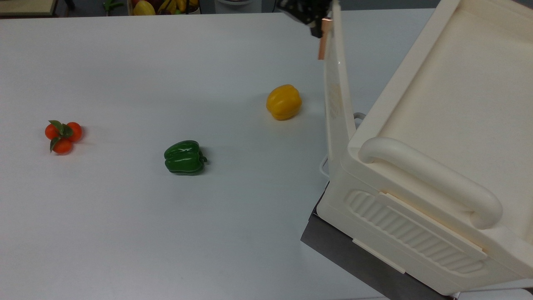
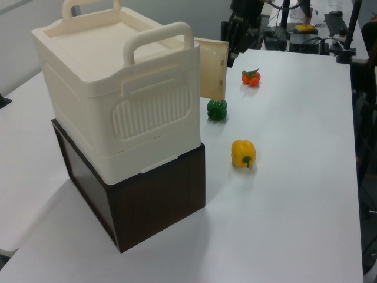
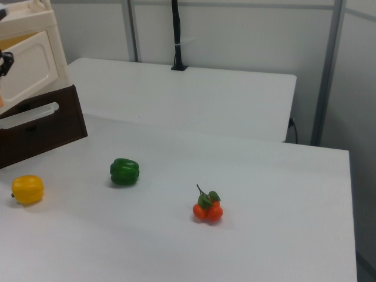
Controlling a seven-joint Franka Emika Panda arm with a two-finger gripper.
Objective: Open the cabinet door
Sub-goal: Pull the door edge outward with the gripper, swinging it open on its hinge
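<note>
The cabinet door (image 1: 336,96) is a cream panel that stands swung out from the cream cabinet (image 1: 449,104), edge-on in the top view. In the left view the cabinet door (image 2: 211,71) angles away from the cabinet's front corner. The right view shows the cabinet door (image 3: 26,70) with its recessed inset facing the table. A copper strip handle (image 1: 322,41) runs along the door's free end. My black gripper (image 1: 318,21) is at that free end, shut on the handle. The gripper (image 2: 231,50) is above the door's outer edge in the left view.
The cabinet sits on a dark box (image 2: 159,194) with a white handle (image 3: 29,116). On the white table lie a yellow pepper (image 1: 284,102), a green pepper (image 1: 184,157) and a cluster of small orange fruits (image 1: 63,134). The yellow pepper is nearest the door.
</note>
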